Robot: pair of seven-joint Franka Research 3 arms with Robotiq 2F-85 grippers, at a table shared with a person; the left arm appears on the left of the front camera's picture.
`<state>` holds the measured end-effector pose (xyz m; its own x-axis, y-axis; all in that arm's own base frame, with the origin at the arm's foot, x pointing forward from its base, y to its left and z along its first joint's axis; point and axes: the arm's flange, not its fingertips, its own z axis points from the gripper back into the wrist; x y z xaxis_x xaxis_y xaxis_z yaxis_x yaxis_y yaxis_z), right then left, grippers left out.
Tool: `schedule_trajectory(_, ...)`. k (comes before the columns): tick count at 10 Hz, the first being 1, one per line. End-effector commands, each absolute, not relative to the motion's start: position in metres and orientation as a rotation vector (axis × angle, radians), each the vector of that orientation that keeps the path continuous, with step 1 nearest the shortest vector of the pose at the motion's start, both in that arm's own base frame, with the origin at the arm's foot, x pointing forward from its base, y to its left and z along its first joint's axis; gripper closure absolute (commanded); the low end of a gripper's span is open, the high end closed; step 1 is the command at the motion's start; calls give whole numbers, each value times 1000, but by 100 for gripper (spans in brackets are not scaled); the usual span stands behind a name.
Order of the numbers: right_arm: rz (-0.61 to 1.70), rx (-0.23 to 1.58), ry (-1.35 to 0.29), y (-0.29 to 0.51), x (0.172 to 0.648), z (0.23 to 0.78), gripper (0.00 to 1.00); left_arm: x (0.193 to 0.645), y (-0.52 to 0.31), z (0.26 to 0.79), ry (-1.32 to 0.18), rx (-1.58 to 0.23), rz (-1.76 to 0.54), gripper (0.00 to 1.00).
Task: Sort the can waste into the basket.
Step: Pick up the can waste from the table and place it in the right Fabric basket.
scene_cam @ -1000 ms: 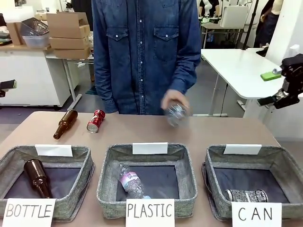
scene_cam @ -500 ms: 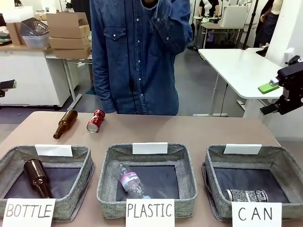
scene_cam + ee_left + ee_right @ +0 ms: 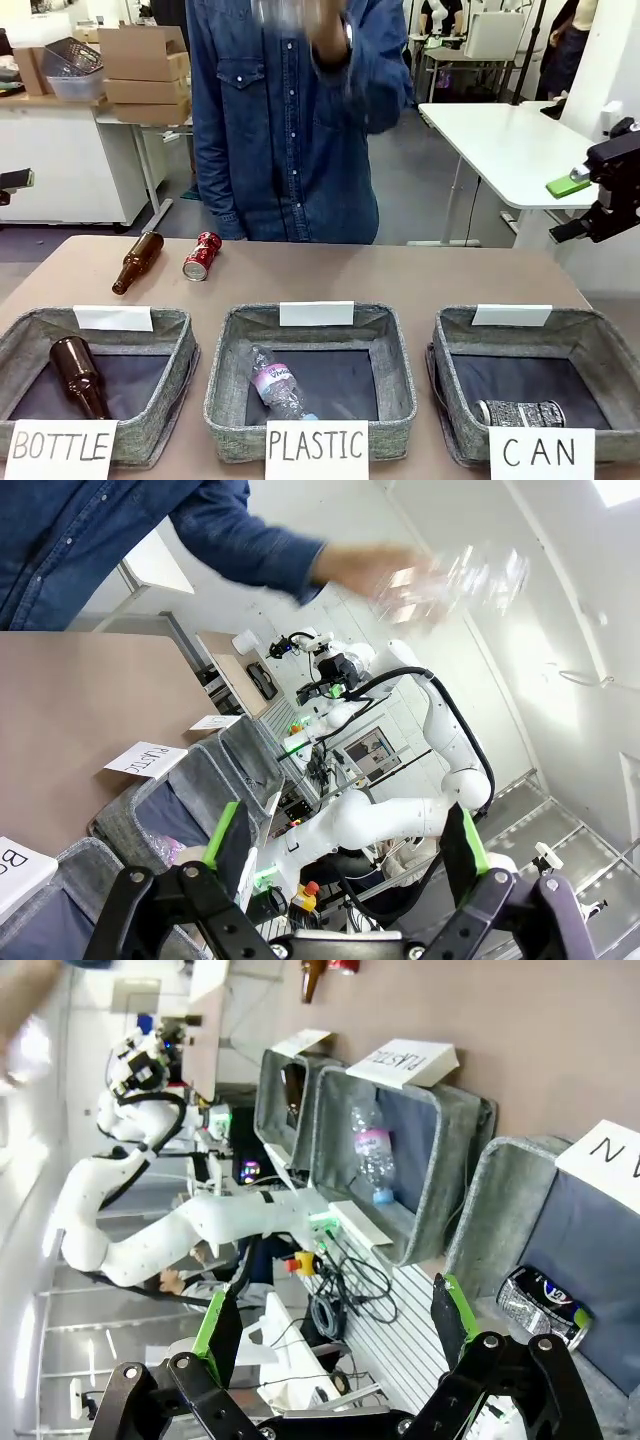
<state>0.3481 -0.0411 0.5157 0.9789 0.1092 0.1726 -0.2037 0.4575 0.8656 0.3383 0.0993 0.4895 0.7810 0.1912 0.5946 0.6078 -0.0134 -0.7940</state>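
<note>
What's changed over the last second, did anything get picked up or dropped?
The person's hand carried the clear plastic bottle from just above the table up to the top of the front view. The right hand dipped slightly and is open, holding nothing. The red can and the black can in the CAN basket haven't moved.

The person wears a dark blue denim shirt (chest pockets, snap buttons). The left gripper and right gripper are black, with green pads.
</note>
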Motion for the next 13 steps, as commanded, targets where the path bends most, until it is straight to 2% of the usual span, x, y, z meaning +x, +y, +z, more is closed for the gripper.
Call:
schedule_trajectory(1,217,1081,-105,-44,347,517,0,339,99,491,-682,-1597,-388,0)
schedule_trajectory(5,217,1081,-105,-44,347,517,0,338,99,489,-657,-1580,-371,0)
schedule_trajectory(6,217,1081,-105,-44,347,517,0,355,90,501,-648,-1397,-362,0)
schedule_trajectory(8,217,1081,-105,-44,347,517,0,402,57,509,-560,-1158,-366,0)
schedule_trajectory(10,217,1081,-105,-44,347,517,0,451,4,501,-449,-903,-357,0)
schedule_trajectory(11,217,1081,-105,-44,347,517,0,468,-26,492,-459,-802,-378,0)
schedule_trajectory(12,217,1081,-105,-44,347,517,0,472,-41,497,-453,-845,-368,0)
schedule_trajectory(13,217,1081,-105,-44,347,517,0,451,-11,502,-545,-891,-391,0)
